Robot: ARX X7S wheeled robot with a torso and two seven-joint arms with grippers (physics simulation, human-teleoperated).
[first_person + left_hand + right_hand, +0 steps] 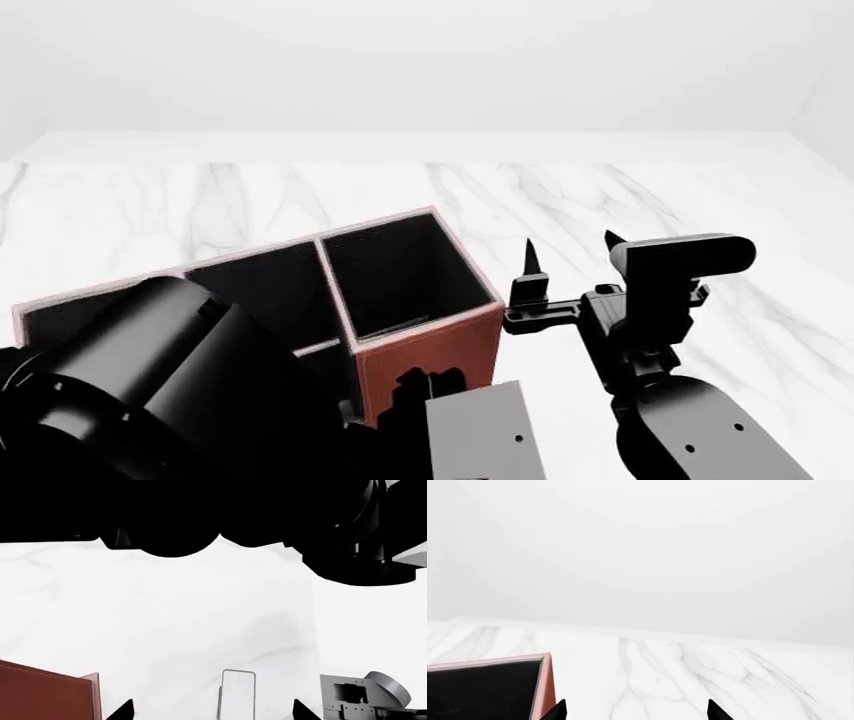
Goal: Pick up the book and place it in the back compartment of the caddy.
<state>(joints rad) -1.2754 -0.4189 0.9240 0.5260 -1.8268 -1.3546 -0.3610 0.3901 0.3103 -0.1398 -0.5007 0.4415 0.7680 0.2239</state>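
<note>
The book does not show in any view. The red-brown caddy [430, 350] with black cells stands on the white marble table, left of centre in the head view. My right gripper [574, 250] hovers just right of the caddy's tall end, open, with nothing between its fingertips. The right wrist view has that gripper [635, 711] open over bare marble, with a corner of the caddy [545, 682] beside one fingertip. My left gripper [212, 711] is open and empty, and the caddy's wall [47, 695] lies off to one side of it.
My left arm [147, 390] fills the head view's lower left and covers part of the caddy. A grey robot plate [483, 432] sits below the caddy. A grey mechanical part [363, 697] and a thin grey outlined rectangle [238, 695] show in the left wrist view. A white wall stands behind the table.
</note>
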